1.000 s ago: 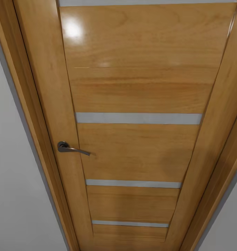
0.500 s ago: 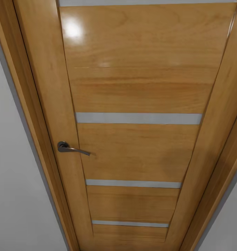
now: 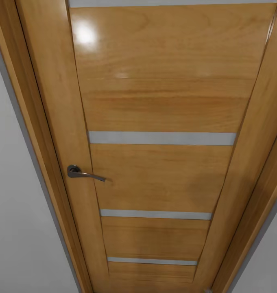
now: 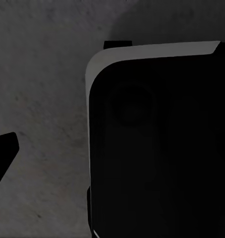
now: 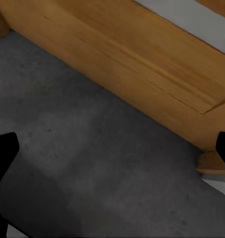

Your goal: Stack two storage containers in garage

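Observation:
The two storage containers are out of view. In the head view a tall honey-coloured wooden door (image 3: 162,106) stands shut close in front of me. My right gripper (image 5: 112,151) hangs open over the dark grey speckled floor (image 5: 92,163), its black fingertips (image 5: 3,153) at the picture's two sides and nothing between them. My left gripper (image 4: 112,148) also hangs over the dark floor (image 4: 43,74). One black fingertip (image 4: 3,151) of it shows at the picture's edge, set wide, and it holds nothing.
The door has a dark metal lever handle (image 3: 79,172), pale horizontal strips and a wooden frame (image 3: 36,122). Plain grey-white wall (image 3: 16,228) flanks it. The door's foot (image 5: 142,64) meets the floor near my right gripper. A black, white-edged robot part (image 4: 157,139) stands beside the left gripper.

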Motion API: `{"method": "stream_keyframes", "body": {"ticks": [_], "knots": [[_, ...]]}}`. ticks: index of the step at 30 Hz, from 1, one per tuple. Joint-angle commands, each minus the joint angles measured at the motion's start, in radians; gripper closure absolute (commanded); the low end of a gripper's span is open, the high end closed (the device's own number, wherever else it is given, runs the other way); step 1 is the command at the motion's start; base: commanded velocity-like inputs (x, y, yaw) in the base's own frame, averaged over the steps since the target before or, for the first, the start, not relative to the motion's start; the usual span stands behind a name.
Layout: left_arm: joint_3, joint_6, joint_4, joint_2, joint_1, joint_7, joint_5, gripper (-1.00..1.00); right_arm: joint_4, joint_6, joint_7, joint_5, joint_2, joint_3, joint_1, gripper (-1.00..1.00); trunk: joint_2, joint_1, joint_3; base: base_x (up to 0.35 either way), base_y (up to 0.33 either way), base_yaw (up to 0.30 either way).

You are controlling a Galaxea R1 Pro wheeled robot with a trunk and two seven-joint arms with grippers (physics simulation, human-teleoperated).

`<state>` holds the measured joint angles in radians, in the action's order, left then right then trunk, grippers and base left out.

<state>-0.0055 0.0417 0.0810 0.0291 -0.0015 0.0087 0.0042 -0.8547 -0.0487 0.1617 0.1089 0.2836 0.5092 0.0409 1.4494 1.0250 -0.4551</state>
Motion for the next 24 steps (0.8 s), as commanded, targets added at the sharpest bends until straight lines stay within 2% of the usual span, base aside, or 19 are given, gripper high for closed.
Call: {"method": "stream_keyframes", "body": {"ticks": [1,7,12,13,15,16,19,20,22,24], "knots": [[-0.001,0.003,0.0,0.0,0.0,0.001,0.0,-1.0,-0.016,-0.013,0.015,0.02,0.004,0.002,0.013,-1.0,0.001,0.0,-0.001,0.0,0.0,0.0],[-0.001,0.002,0.0,0.0,0.0,0.001,0.0,-1.0,-0.079,-0.072,0.078,0.09,0.017,0.002,0.071,-1.0,0.001,0.0,-0.001,0.0,0.0,0.0],[-0.001,0.003,0.0,0.0,0.0,0.002,0.0,-1.0,-0.256,-0.159,0.096,0.111,0.056,0.0,0.083,-1.0,0.001,0.0,-0.001,0.0,0.0,0.0],[-0.001,0.003,0.0,0.0,0.0,0.002,0.0,-1.0,-0.34,-0.207,0.097,0.127,0.064,-0.009,0.083,-1.0,0.001,0.0,-0.001,0.0,0.0,0.0],[-0.001,0.003,0.0,0.0,0.0,0.002,0.0,-1.0,-0.404,-0.245,0.097,0.136,0.068,-0.015,0.084,-1.0,0.001,0.0,-0.001,0.0,0.0,0.0],[-0.001,0.003,0.0,0.0,0.0,0.002,0.0,-1.0,-0.521,-0.294,0.098,0.143,0.093,-0.021,0.084,-1.0,0.001,0.0,-0.001,0.0,0.0,0.0],[-0.001,0.003,0.0,0.0,0.0,0.002,0.0,-1.0,-0.57,-0.313,0.098,0.144,0.099,-0.024,0.085,-1.0,0.001,0.0,-0.001,0.0,0.0,0.0],[-0.001,0.003,0.0,0.0,0.0,0.002,0.0,-1.0,-0.632,-0.352,0.098,0.147,0.1,-0.03,0.086,-1.0,0.001,0.0,-0.001,0.0,0.0,0.0],[-0.001,0.003,0.0,0.0,0.0,0.002,0.0,-1.0,-0.673,-0.382,0.098,0.148,0.1,-0.033,0.091,-1.0,0.001,0.0,-0.001,0.0,0.0,0.0],[-0.001,0.003,0.0,0.0,0.0,0.002,0.0,-1.0,-0.701,-0.417,0.097,0.15,0.098,-0.034,0.124,-1.0,0.001,0.0,-0.001,0.0,0.0,0.0]]}}
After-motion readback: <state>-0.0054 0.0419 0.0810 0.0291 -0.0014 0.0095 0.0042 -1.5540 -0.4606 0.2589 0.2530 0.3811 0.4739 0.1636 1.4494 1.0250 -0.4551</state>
